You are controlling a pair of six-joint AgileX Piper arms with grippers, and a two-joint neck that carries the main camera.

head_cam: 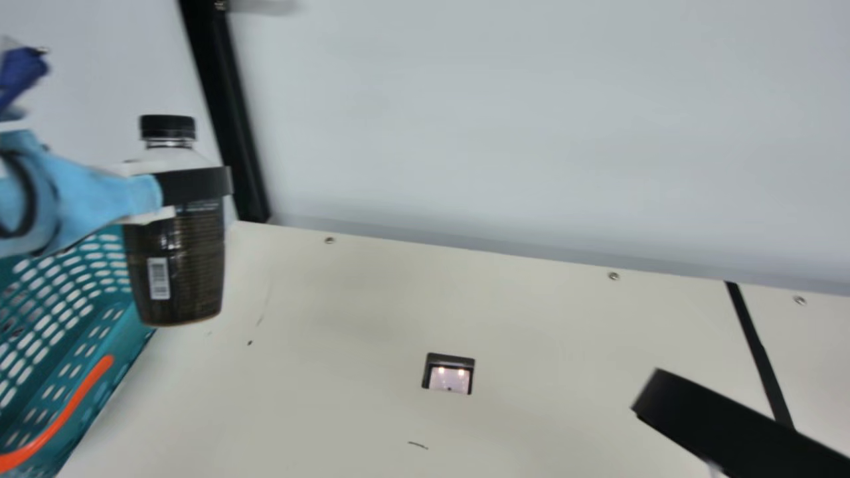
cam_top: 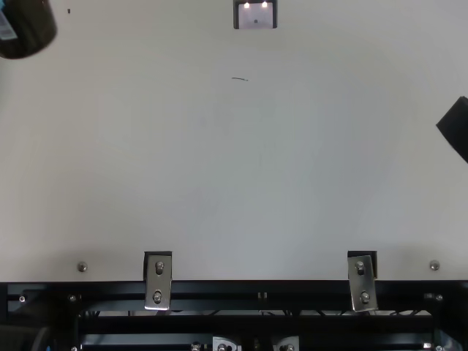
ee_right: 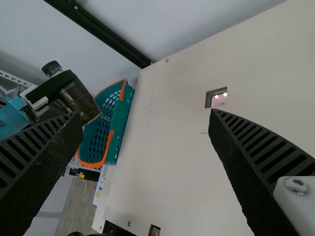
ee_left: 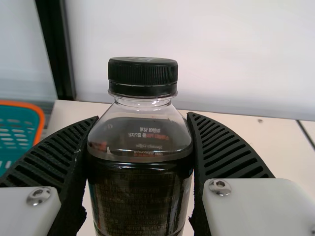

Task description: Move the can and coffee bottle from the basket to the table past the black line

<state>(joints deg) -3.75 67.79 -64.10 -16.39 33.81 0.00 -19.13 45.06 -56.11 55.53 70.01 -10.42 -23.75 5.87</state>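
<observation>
My left gripper [head_cam: 194, 185] holds the dark coffee bottle [head_cam: 176, 265] upright in the air beside the teal basket [head_cam: 109, 332], at the left of the main view. In the left wrist view the ribbed fingers of my left gripper [ee_left: 142, 120] press on both sides of the bottle [ee_left: 142, 196], below its black cap. The bottle's lower end [cam_top: 25, 29] enters the top view's upper left corner. My right gripper [head_cam: 737, 425] is over the table's right part; in the right wrist view this gripper [ee_right: 146, 117] is open with nothing between its fingers. The black line [head_cam: 757, 352] crosses the table at right.
A small dark-framed square fitting [head_cam: 449, 374] sits in the middle of the table [head_cam: 332, 318]. A black post [head_cam: 229, 113] stands at the back left corner, by a pale wall. Black rails with metal brackets [cam_top: 158, 281] run along the near edge.
</observation>
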